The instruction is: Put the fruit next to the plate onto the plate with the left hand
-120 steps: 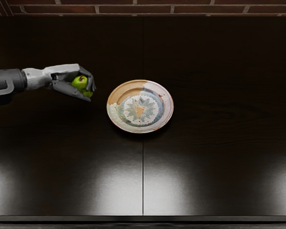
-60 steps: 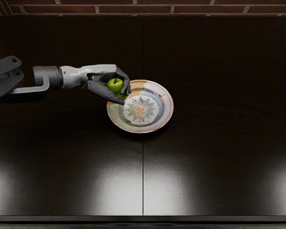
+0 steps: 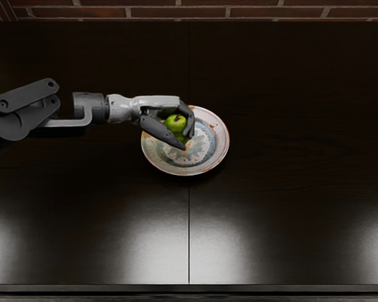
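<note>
Green fruit (image 3: 175, 122) over plate, clamped in left robot hand (image 3: 159, 114)
Your left robot hand, fingers curled round the fruit, sits above the upper-left part of the patterned plate (image 3: 219, 142) on the dark table (image 3: 290, 207); can't tell if fruit touches plate. Likely risk: let go high and near the rim and the round fruit may roll off onto the table; a finger snagging on opening could drag it out

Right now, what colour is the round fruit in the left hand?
Green; head view shows the round green fruit in the grey left hand.
</note>
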You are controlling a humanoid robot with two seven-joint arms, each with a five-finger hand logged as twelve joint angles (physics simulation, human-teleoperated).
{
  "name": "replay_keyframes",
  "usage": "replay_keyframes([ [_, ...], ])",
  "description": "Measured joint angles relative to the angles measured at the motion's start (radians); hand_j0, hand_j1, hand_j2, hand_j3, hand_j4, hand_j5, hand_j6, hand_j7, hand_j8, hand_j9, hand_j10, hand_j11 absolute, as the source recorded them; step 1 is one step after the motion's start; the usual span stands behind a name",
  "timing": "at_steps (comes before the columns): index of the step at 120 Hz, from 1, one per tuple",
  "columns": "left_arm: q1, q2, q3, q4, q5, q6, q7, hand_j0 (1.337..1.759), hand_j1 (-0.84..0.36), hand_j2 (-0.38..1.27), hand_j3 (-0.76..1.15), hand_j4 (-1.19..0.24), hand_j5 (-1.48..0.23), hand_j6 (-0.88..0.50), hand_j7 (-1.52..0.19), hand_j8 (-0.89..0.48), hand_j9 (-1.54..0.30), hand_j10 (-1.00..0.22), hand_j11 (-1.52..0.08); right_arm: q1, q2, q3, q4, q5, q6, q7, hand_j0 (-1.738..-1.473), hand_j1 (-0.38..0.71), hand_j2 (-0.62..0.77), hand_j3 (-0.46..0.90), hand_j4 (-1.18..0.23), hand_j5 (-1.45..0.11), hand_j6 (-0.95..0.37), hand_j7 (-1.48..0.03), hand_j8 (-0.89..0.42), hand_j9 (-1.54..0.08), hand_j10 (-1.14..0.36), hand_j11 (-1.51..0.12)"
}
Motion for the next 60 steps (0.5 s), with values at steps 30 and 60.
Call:
replay_keyframes([
  [30, -0.003, -0.035, 0.0, 0.039, 0.003, -0.001, 0.0, 1.628, -0.42, 0.17, 0.0, -0.82, -1.14, -0.52, -1.16, -0.22, -1.19, -0.24, -1.21, 0.0, 0.0, 0.0, 0.0, 0.0, 0.0, 0.0, -1.658, -0.32, 0.0, 0.0, -0.02, -0.03, -0.02, -0.03, -0.02, -0.03, -0.02, -0.03],
  [60, -0.006, -0.065, -0.003, 0.098, -0.012, -0.004, 0.001, 1.642, -0.36, 0.14, 0.0, -0.67, -0.92, -0.58, -0.93, -0.33, -0.96, -0.33, -0.96, 0.0, 0.0, 0.0, 0.0, 0.0, 0.0, 0.0, -1.658, -0.32, 0.0, 0.0, -0.02, -0.03, -0.02, -0.03, -0.02, -0.03, -0.02, -0.03],
])
